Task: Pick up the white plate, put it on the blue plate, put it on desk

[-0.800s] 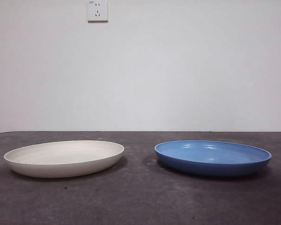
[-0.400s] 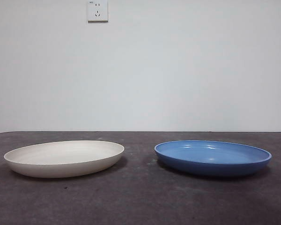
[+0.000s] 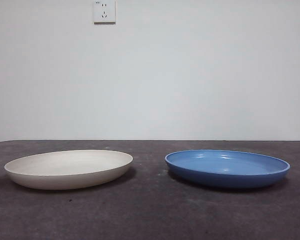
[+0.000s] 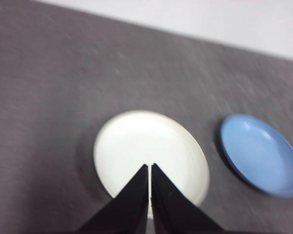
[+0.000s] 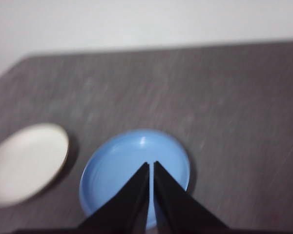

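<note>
Right, scene: two plates side by side on the counter [image 3: 150,215], neither arm showing in the front view.
White plate: white plate [image 3: 68,169] flat on the counter, left side of the front view; cream, matte, faint rings inside, nothing in it.
Blue plate: blue plate [image 3: 227,168] flat on the counter, right side of the front view; glossy, low rim, nothing in it.
Plate relation: apart, bare strip of counter between them, not touching, roughly level with each other across the counter.
Left gripper: left gripper [image 4: 150,166] up in the air drawn back short of the white plate [image 4: 151,155], not over it; no contact visible.
Left jaws: together, only a thin slit between the tips, holding nothing.
Left wrist view extras: blue plate [image 4: 261,154] off to the side of the white one; picture blurred.
Right gripper: right gripper [image 5: 151,165] up in the air drawn back short of the blue plate [image 5: 135,168], not over it; no contact visible.
Right jaws: together, thin slit between the tips, holding nothing.
Right wrist view extras: white plate [image 5: 27,162] beside the blue one, cut by the picture edge; also blurred.
Counter: dark grey-brown, mottled, matte.
Background: plain pale wall [image 3: 190,75] behind the counter, white wall socket [image 3: 104,11] high up on it.
</note>
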